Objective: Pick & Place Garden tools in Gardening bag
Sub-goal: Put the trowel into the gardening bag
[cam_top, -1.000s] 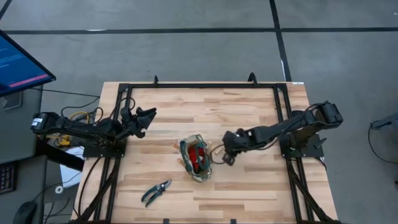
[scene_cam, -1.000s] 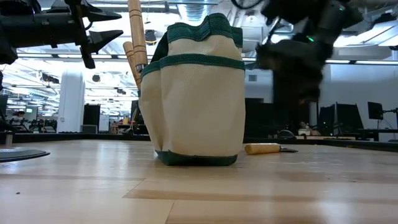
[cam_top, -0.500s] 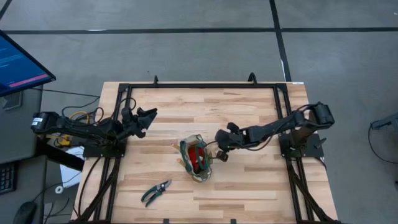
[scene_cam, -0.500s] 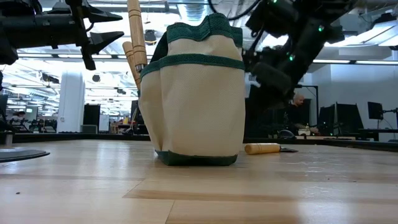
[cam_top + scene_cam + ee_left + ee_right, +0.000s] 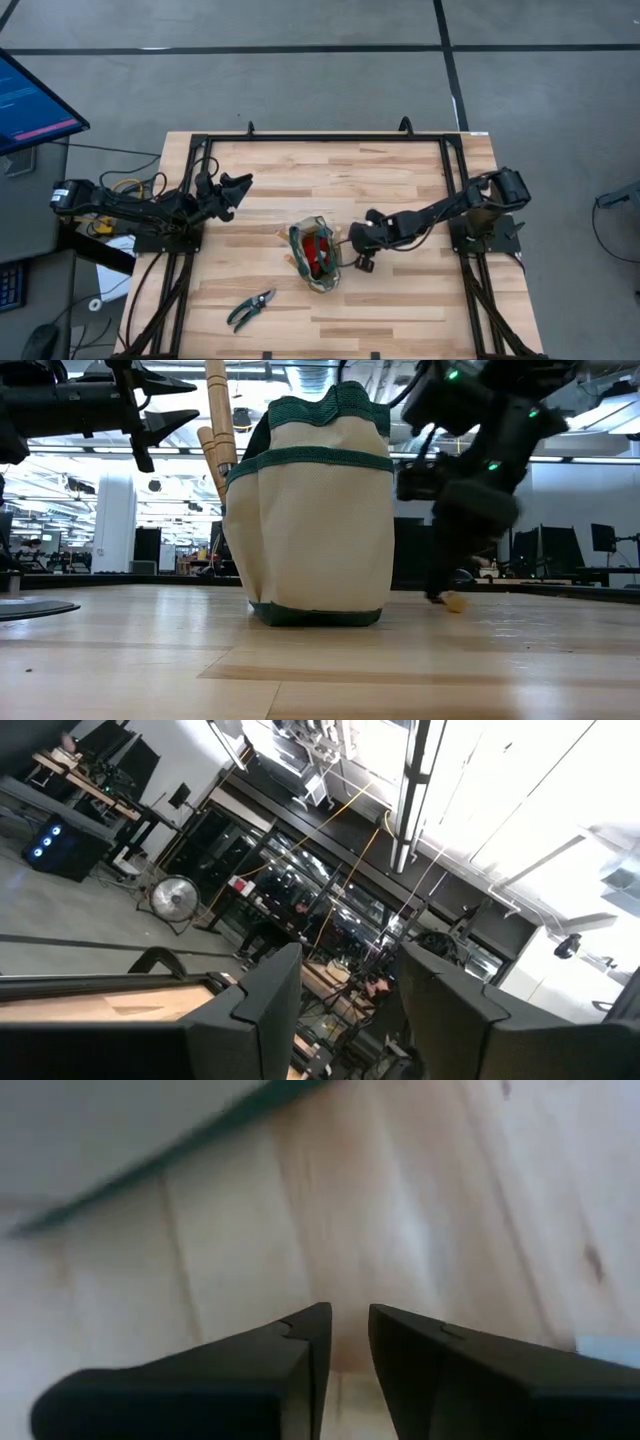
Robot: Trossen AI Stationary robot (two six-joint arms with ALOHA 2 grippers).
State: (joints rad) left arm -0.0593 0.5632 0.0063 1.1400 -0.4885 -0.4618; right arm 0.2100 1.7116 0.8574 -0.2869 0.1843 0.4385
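The olive, tan and teal-edged gardening bag stands upright on its base mid-table, with a red item inside. In the low view, wooden tool handles stick up out of the bag. My right gripper is down at the table just right of the bag, shut on a wooden-handled trowel. Dark-handled pruning shears lie flat near the front edge. My left gripper hangs open and empty, high over the table's left side. My right gripper has its two fingers almost together, with a pale strip of the trowel's handle in the narrow gap. The fingers slant down from the table's right. The handle's free end touches the table beside the fingertips. The gripper hides the rest of the trowel.
A black frame runs along the table's far edge and down both sides. Bare wood lies behind the bag and to its right. A monitor stands off the table's left.
My right gripper has swung from above the bag's right side down to the table, toward the near edge. The trowel that lay flat right of the bag now shows only its handle end, tipped beside the fingertips. The bag and shears have stayed put.
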